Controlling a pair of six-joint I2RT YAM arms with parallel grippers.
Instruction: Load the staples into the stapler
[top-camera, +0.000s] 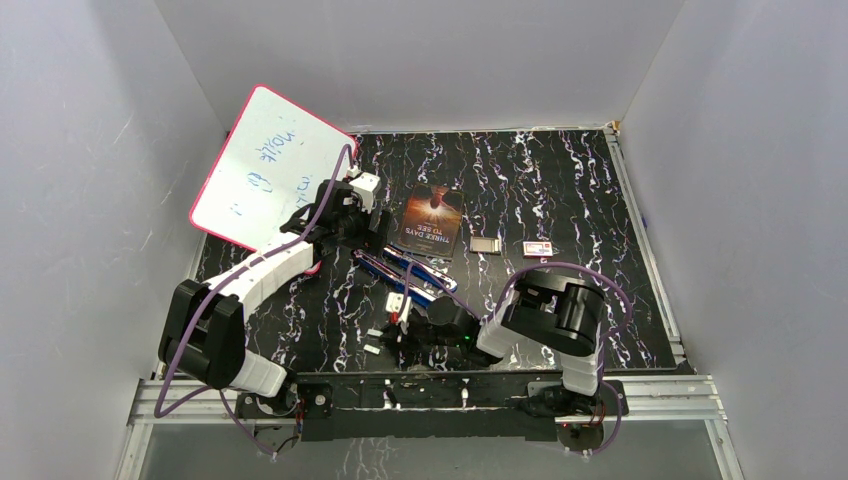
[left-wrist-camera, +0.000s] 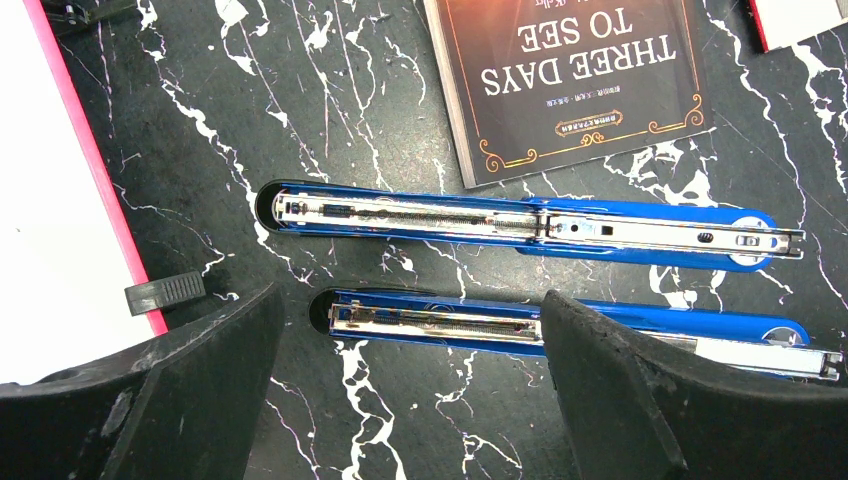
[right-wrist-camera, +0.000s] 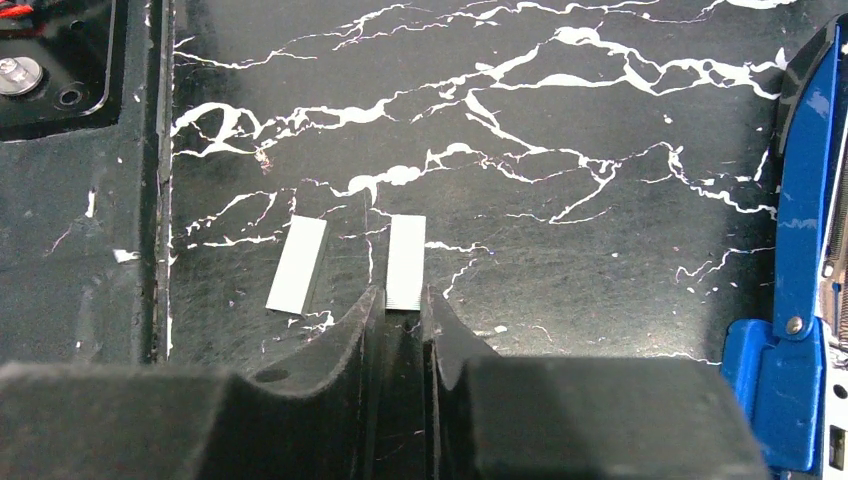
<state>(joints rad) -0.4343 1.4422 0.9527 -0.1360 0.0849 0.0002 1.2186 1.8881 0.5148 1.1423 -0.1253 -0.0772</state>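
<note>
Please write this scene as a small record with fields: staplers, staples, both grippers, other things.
staplers: two blue staplers, opened flat, side by side on the table
staples: two strips of staples, flat on the table, apart
left gripper: open wide, over the staplers
right gripper: jaws narrow around the near end of the right strip; firm grip not confirmed
other things: book, whiteboard, red-and-white box

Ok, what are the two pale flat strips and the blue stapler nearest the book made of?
Left pale strip and right pale strip: likely thin metal, matte silvery-grey. Blue stapler: glossy shell, painted metal or plastic; bare shiny metal rail, spring.
</note>
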